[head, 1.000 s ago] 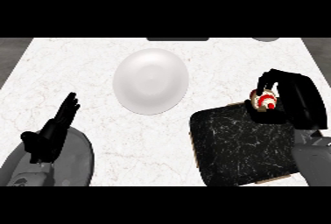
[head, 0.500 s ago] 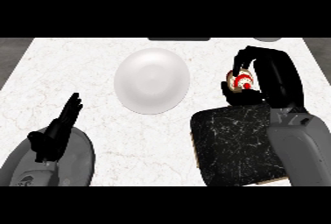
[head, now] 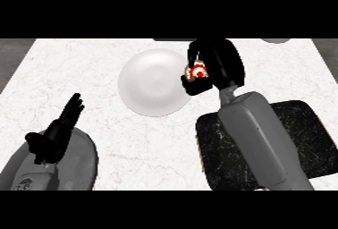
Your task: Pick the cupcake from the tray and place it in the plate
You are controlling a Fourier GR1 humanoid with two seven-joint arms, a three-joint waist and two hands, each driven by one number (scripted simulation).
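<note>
Head view shows the black right hand (head: 218, 67) with fingers curled around the small red-and-white cupcake (head: 196, 72), at the 3 o'clock rim of the round white plate (head: 150, 85). At 5 o'clock lies the dark marbled square tray (head: 307, 138). Left hand (head: 56, 132) rests at 8 o'clock, fingers straight.

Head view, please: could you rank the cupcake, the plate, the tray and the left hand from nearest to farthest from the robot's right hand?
1. Cupcake: held in the right hand, at the plate's right rim.
2. Plate: just left of that hand.
3. Tray: below it, at lower right, under the forearm.
4. Left hand: far across at lower left, resting open.
</note>
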